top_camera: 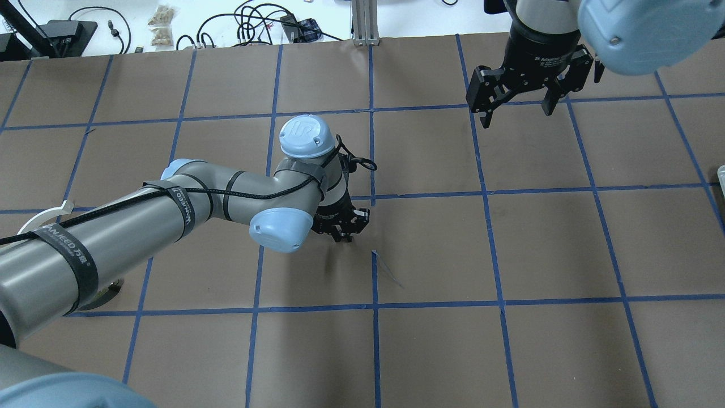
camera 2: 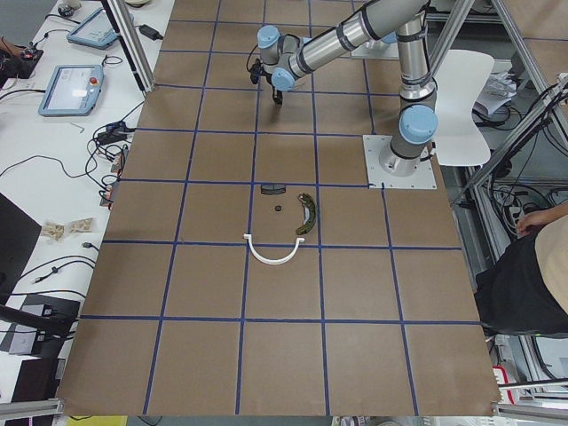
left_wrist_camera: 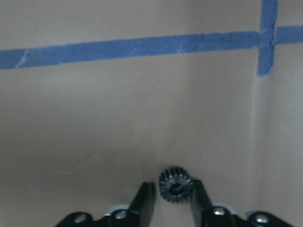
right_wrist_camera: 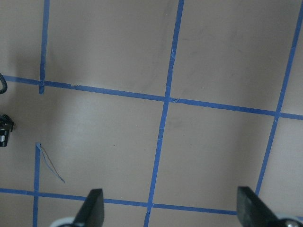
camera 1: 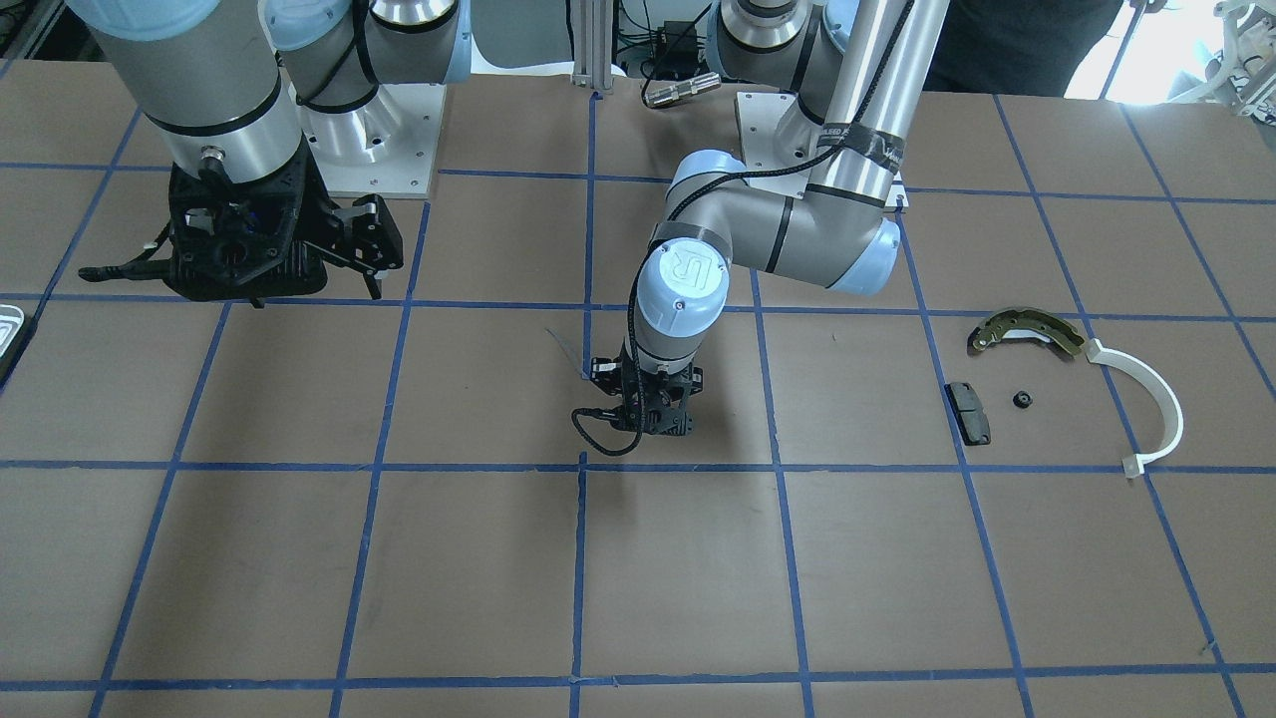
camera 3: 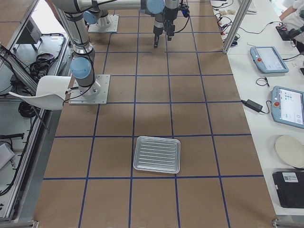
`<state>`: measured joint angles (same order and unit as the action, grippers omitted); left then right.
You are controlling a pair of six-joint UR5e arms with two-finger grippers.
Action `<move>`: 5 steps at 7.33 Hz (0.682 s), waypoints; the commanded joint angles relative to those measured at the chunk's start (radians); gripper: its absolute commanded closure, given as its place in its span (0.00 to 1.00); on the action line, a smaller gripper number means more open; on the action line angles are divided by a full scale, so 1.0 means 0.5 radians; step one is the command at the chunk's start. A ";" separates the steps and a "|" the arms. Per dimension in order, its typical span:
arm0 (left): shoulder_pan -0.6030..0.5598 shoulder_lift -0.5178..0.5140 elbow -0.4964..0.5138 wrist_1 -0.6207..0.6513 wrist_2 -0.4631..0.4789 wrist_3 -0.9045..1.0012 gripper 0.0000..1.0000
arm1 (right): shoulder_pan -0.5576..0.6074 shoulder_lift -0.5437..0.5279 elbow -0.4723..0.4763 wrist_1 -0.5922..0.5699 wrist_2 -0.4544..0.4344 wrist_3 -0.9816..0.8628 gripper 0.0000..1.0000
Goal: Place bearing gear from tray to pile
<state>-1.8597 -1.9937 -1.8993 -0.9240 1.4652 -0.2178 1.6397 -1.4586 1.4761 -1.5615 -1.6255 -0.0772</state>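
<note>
A small dark bearing gear [left_wrist_camera: 175, 184] sits between the fingertips of my left gripper [left_wrist_camera: 173, 191], which is closing on it low over the table's middle [camera 1: 653, 414]. My right gripper [top_camera: 518, 110] is open and empty, hanging above the table [right_wrist_camera: 170, 210]. The tray [camera 3: 156, 154] is silvery and holds nothing; only a sliver of it shows in the front-facing view [camera 1: 8, 334]. The pile lies apart from both grippers: a brass-and-black brake shoe [camera 1: 1027, 331], a white half-ring [camera 1: 1151, 409], a dark pad [camera 1: 968, 412] and another small gear [camera 1: 1021, 400].
The table is brown paper with a blue tape grid [top_camera: 487, 195]. The two arm bases [camera 1: 369, 140] stand on white plates at the robot's edge. Cables and tablets [camera 3: 287, 104] lie on the bench beyond the far edge.
</note>
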 commanded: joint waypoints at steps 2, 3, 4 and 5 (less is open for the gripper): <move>0.230 0.097 0.159 -0.322 0.149 0.305 1.00 | 0.003 -0.007 0.018 -0.028 -0.004 0.007 0.00; 0.350 0.131 0.291 -0.546 0.171 0.431 1.00 | 0.000 -0.007 0.018 -0.031 -0.007 0.007 0.00; 0.542 0.167 0.356 -0.709 0.287 0.569 1.00 | 0.003 -0.007 0.018 -0.031 -0.004 0.010 0.00; 0.766 0.210 0.356 -0.741 0.327 0.786 1.00 | 0.000 -0.007 0.018 -0.043 -0.004 0.016 0.00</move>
<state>-1.6054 -1.9140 -1.7428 -1.2364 1.5914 0.0568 1.6406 -1.4618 1.4848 -1.5781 -1.6280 -0.0719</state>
